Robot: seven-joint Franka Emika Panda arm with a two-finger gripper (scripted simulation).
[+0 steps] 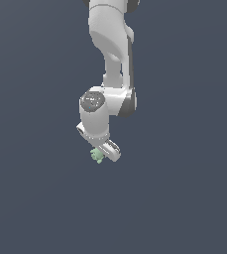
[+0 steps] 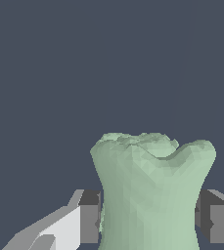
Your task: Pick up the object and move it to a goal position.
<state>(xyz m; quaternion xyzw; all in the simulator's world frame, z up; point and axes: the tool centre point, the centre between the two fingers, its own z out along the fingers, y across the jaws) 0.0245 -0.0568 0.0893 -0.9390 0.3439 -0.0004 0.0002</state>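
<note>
The object (image 1: 96,156) is a tiny pale mint-green lumpy piece under the white arm's hand, in the middle of the exterior view. In the wrist view the object (image 2: 152,180) fills the space between the two fingers (image 2: 90,219), and its sides meet both dark pads. My gripper (image 1: 100,157) is shut on the object; in the wrist view my gripper (image 2: 150,222) holds its lower part. In the exterior view the hand hides most of the fingers. I cannot tell whether the object rests on the ground or hangs above it.
A plain dark grey-blue surface (image 1: 184,198) fills both views. The white arm (image 1: 110,39) comes down from the top middle of the exterior view. No goal marker shows.
</note>
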